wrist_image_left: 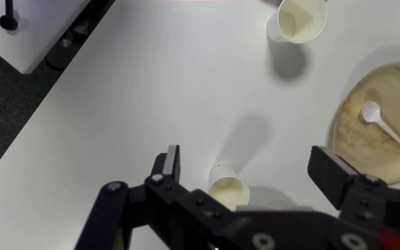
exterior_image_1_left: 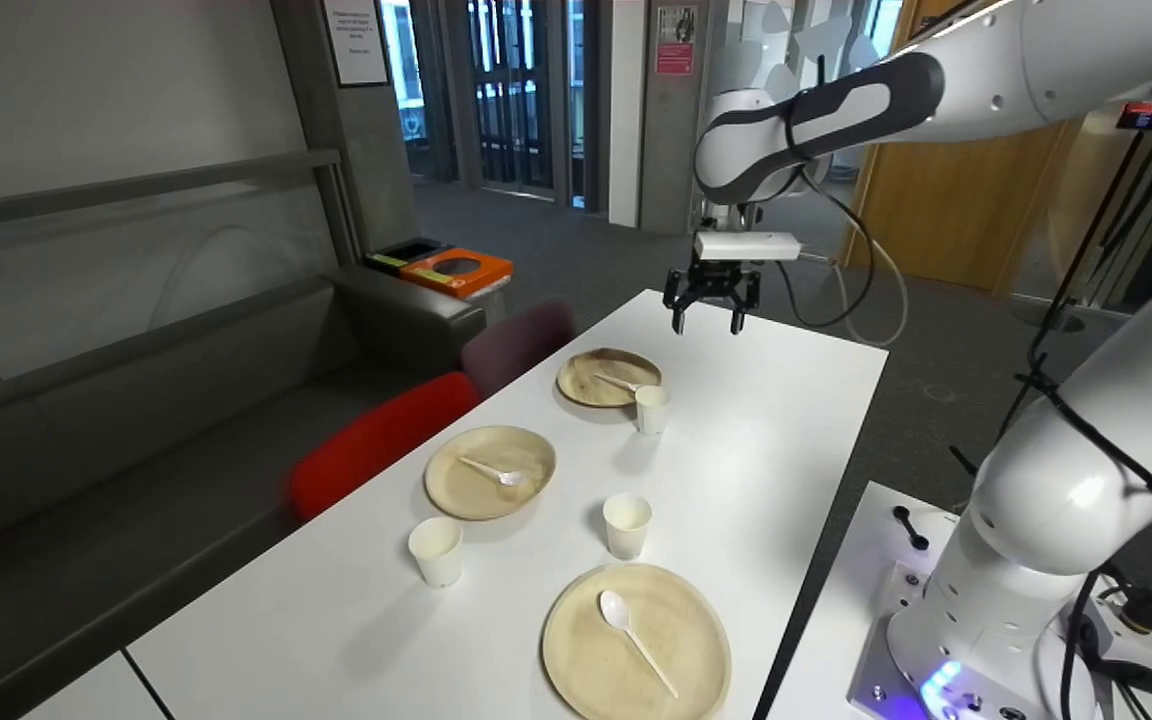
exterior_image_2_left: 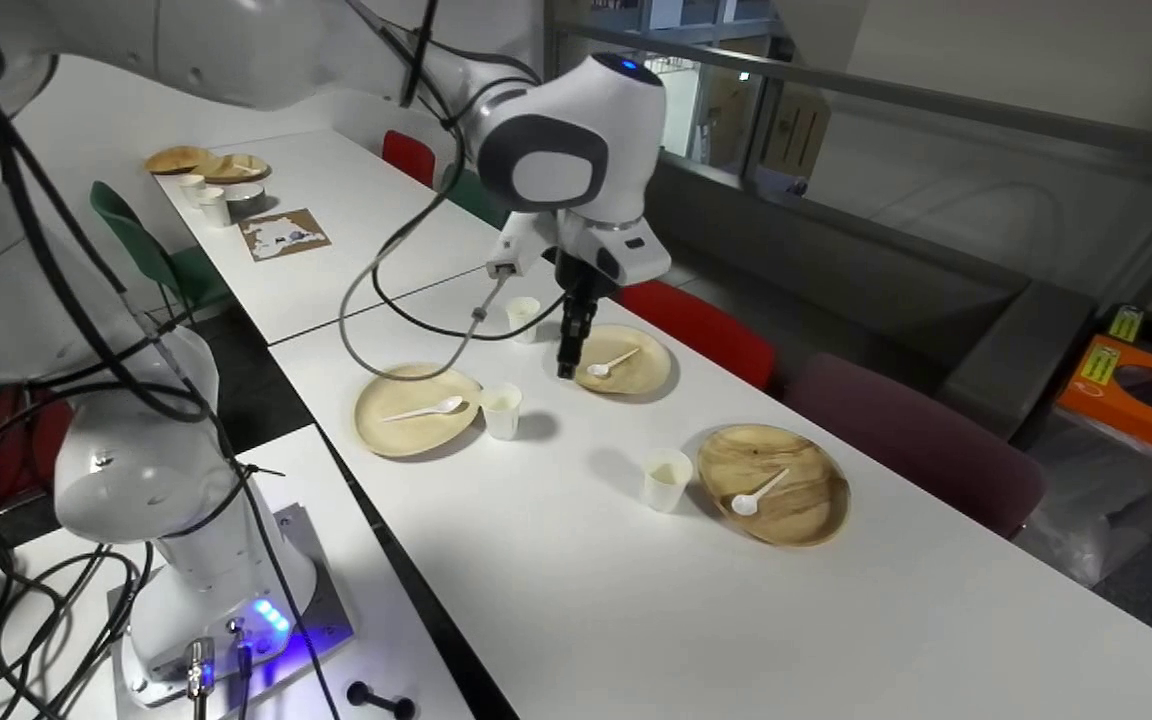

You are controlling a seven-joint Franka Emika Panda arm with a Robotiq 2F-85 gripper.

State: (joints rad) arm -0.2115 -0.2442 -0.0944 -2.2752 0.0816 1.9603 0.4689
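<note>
My gripper (exterior_image_1_left: 708,318) is open and empty, pointing down above the white table; it also shows in an exterior view (exterior_image_2_left: 568,365). In the wrist view, its wide-apart fingers (wrist_image_left: 245,156) frame a white paper cup (wrist_image_left: 222,173), partly hidden by the gripper body. Another white cup (wrist_image_left: 297,22) stands at the top. A pale round plate (wrist_image_left: 391,146) with a white spoon (wrist_image_left: 372,111) lies to the right. Both exterior views show three cups (exterior_image_1_left: 652,410) (exterior_image_1_left: 627,525) (exterior_image_1_left: 436,552) and three plates, including a darker wood-grained plate (exterior_image_2_left: 796,470), each with a white spoon.
Red (exterior_image_1_left: 381,440) and purple (exterior_image_1_left: 518,350) chairs and a grey sofa stand along one side. The arm's base (exterior_image_1_left: 996,640) is on a separate table across a gap. Cables (exterior_image_2_left: 456,340) hang beside the gripper. A farther table holds more plates (exterior_image_2_left: 231,168), cups and a metal bowl.
</note>
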